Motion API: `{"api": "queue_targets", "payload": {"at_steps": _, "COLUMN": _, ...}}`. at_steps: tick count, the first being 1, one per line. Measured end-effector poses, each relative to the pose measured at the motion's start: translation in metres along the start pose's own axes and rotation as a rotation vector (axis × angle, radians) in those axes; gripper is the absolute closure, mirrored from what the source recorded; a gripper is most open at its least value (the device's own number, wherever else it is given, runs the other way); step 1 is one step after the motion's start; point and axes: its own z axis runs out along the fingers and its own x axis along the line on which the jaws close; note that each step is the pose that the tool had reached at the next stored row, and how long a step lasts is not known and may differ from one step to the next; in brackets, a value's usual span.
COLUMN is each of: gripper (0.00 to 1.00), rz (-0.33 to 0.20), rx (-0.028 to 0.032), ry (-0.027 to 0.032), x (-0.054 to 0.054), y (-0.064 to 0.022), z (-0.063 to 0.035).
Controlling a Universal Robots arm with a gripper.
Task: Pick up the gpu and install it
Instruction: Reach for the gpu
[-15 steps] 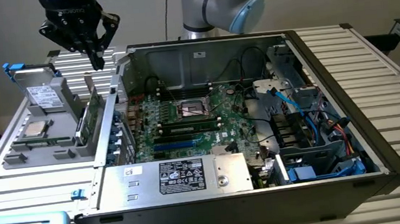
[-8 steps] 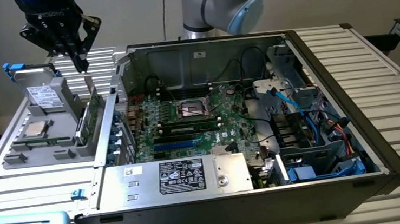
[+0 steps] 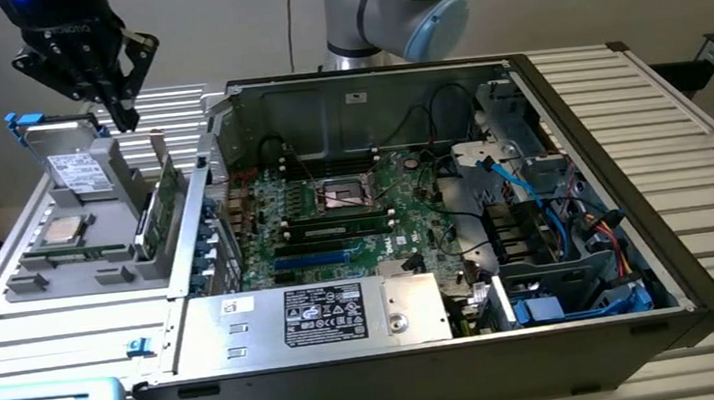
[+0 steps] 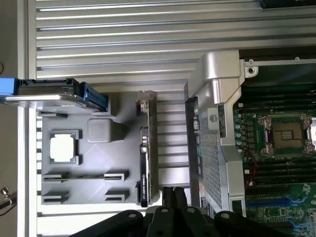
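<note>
Entry: gpu point(image 3: 166, 202), one unit. We record thin flat green circuit-board card, silver metal bracket at one end. Pose: upright on long edge, seated in slot of gray holder point(image 3: 79, 275). We place it at holder's side nearest open computer case point(image 3: 322, 96), just beside case wall, outside case. In wrist view we see it edge-on, as narrow dark strip with silver end

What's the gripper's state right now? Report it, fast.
Gripper: fingers closed, holding nothing, poised above the graphics card standing in the grey tray.
</note>
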Motion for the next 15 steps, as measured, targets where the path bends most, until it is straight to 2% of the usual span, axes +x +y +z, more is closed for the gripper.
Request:
{"api": "queue_targets", "payload": {"at_steps": 4, "gripper": 0.88, "rz": 0.0, "rx": 0.0, "ry": 0.002, "x": 0.007, "y": -0.0005, "z": 0.0018}}
{"api": "queue_targets", "payload": {"at_steps": 10, "gripper": 0.88, "rz": 0.001, "rx": -0.0011, "ry": 0.0116, "x": 0.013, "y": -0.0004, "z": 0.0057}}
{"api": "queue_targets", "payload": {"at_steps": 15, "gripper": 0.88, "rz": 0.001, "rx": -0.0015, "ry": 0.0118, "x": 0.016, "y": 0.001, "z": 0.0067}}
